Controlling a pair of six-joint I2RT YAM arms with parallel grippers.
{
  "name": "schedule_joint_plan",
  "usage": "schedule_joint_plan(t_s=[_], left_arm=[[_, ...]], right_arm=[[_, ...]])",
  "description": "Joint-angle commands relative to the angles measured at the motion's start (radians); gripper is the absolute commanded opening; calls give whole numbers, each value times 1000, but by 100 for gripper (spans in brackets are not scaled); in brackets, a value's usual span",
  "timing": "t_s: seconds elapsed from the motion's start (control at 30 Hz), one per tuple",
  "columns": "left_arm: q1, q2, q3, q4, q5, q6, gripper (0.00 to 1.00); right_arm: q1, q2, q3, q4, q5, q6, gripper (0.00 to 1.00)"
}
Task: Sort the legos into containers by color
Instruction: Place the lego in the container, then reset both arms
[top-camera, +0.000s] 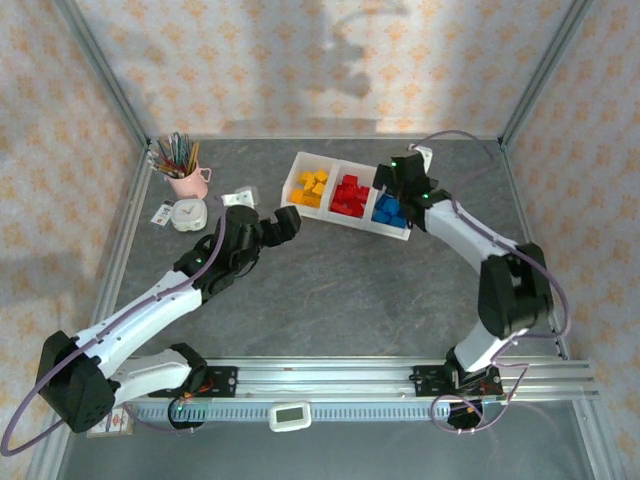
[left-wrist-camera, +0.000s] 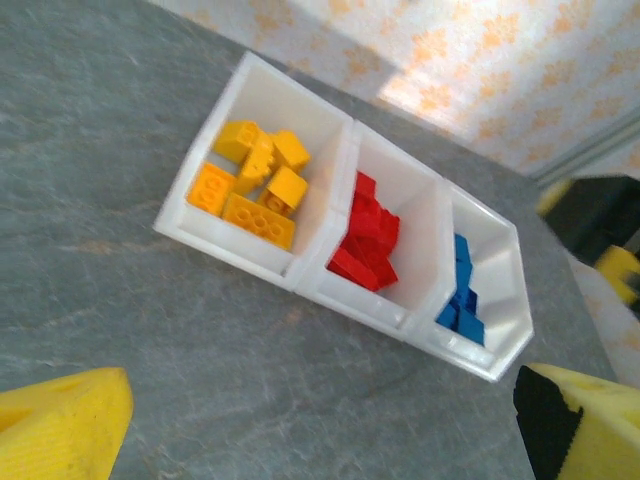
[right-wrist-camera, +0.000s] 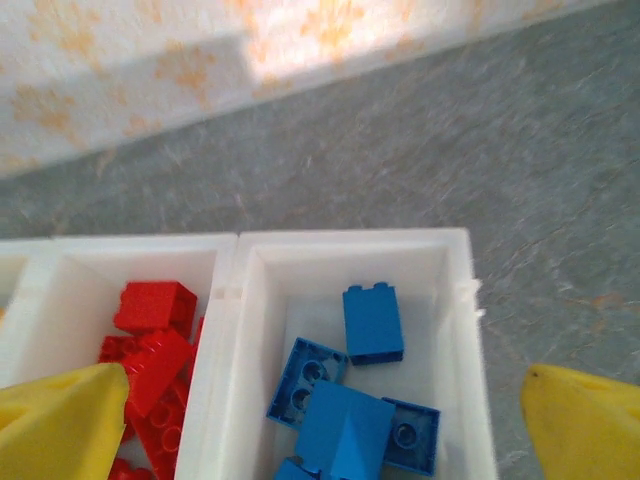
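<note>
— Which step are they on?
— Near the end, I'd say. Every brick I can spot lies in the tray (left-wrist-camera: 228, 252) at the far side: yellow bricks (left-wrist-camera: 255, 185) on the left, red bricks (left-wrist-camera: 365, 240) in the middle, blue bricks (right-wrist-camera: 372, 320) in the right bin (right-wrist-camera: 462, 330). 3 colours, none mixed.
— And the arms?
— The right gripper (right-wrist-camera: 325, 380) hangs over that right bin, jaws wide apart, holding nothing. The left gripper (left-wrist-camera: 322, 385) hovers near the tray's left end, jaws apart too, empty.
— Next move?
— Probably lift the right arm straight up, clear of the bin walls, then look round for strays.
— Any writing?
— None I can read. The clock (top-camera: 187, 213) by the pink cup (top-camera: 187, 180) and the display (top-camera: 291, 414) on the near rail are too small.
</note>
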Motion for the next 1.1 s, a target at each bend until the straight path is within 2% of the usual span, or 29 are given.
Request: schedule_joint_plan(t_s=[0.0, 0.07, 0.2, 0.3, 0.4, 0.5, 0.57, 0.67, 0.73, 0.8, 0.87, 0.93, 0.97, 1.0, 1.07], left_arm=[[41, -41, -4, -20, -143, 46, 99], [99, -59, -20, -47, -242, 49, 99], [286, -76, -101, 60, -279, 170, 99], [431, -65, -188, 195, -362, 274, 99], [516, -48, -321, 420, -370, 385, 99], [534, -21, -459, 702, -332, 500, 99], [535, 14, -547, 908, -298, 549, 99], [537, 113, -630, 1179, -185, 603, 99], [537, 189, -644, 1298, -169, 610, 99], [551, 267, -626, 1324, -139, 604, 99], [554, 345, -628, 1402, -64, 627, 99], [553, 424, -644, 1493, -15, 650, 99], [554, 459, -651, 1564, -4, 663, 99], [554, 456, -648, 1549, -7, 660, 99], [554, 434, -589, 1387, -82, 626, 99]], right_arm=[[-35, -155, -127, 73, 97, 12, 100], [-64, -239, -237, 144, 167, 17, 100], [-167, -305, -408, 258, 273, 50, 100], [-245, -290, -528, 411, 293, 24, 100], [-268, -238, -624, 619, 309, -65, 100], [-273, -187, -721, 864, 245, -154, 100], [-289, -146, -765, 1003, 98, -196, 100], [-292, -68, -697, 963, 11, -238, 100], [-291, -36, -689, 970, -41, -256, 100], [-291, -64, -776, 1086, -90, -280, 100], [-291, -104, -903, 1279, -120, -291, 100], [-291, -68, -963, 1429, -179, -318, 100], [-291, -44, -939, 1415, -157, -307, 100], [-307, -58, -906, 1319, -157, -286, 100], [-320, -52, -925, 1373, -184, -283, 100]])
